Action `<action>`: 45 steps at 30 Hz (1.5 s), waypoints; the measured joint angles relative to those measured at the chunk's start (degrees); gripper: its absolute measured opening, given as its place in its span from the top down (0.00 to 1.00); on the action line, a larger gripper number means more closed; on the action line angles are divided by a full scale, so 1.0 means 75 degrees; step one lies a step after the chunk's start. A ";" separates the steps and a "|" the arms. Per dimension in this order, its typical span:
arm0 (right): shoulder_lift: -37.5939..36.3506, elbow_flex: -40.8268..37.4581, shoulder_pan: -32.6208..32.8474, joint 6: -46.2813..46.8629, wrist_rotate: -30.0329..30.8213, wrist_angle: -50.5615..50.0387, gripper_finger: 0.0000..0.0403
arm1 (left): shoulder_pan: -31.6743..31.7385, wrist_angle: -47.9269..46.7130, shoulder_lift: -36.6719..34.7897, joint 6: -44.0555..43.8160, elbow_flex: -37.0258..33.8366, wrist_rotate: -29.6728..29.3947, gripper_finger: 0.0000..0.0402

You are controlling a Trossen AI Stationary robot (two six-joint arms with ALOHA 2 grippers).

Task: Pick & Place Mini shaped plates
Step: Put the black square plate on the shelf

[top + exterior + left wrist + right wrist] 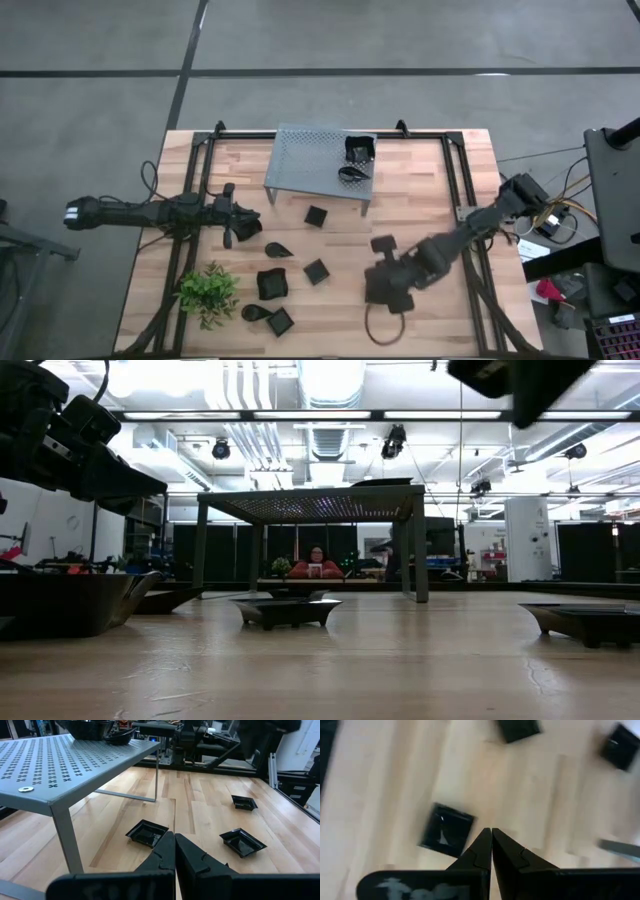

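Observation:
Small black plates lie on the table's left-middle: squares [316, 215] [317, 271] [281, 321], teardrops [278, 249] [255, 312] and a larger square [272, 284]. Another dark square [382, 243] lies beside the right arm. Two more plates rest on top of the grey rack [300, 150]: a larger square [358, 148] and a teardrop [352, 173]. My right gripper [491, 831] is shut and hangs over the table [372, 280], with a square plate [447, 830] just beside its tips. My left gripper [174, 836] is shut, well above the left side [248, 228], with a square plate [146, 832] just ahead.
A small green plant [208, 290] stands near the table's near-left corner. The rack's legs [67, 840] stand on the far middle. A dark cable loop [385, 325] lies near the near edge. Bare wood shows on the right half [440, 190]. A person [316, 565] sits beyond the table.

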 joint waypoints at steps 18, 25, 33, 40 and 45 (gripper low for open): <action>0.0000 -0.2495 0.1465 0.1592 0.0272 0.4738 0.64 | -0.0001 -0.0002 0.0000 -0.0003 -0.0002 -0.0001 1.00; 0.0057 -0.3286 0.1513 0.1610 0.0352 0.5566 0.68 | -0.0003 -0.0003 0.0000 -0.0003 -0.0003 0.0000 1.00; 0.0641 -0.3386 0.1513 0.1588 0.0472 0.5538 0.72 | -0.0002 -0.0003 0.0000 -0.0003 -0.0002 0.0000 1.00; 0.1145 -0.3064 0.1504 0.1549 0.0621 0.5476 0.75 | -0.0001 0.0000 0.0000 -0.0001 -0.0001 -0.0002 1.00; 0.1209 -0.2919 0.1504 0.1570 0.0727 0.5072 0.79 | 0.0000 0.0000 0.0000 -0.0003 0.0000 0.0000 1.00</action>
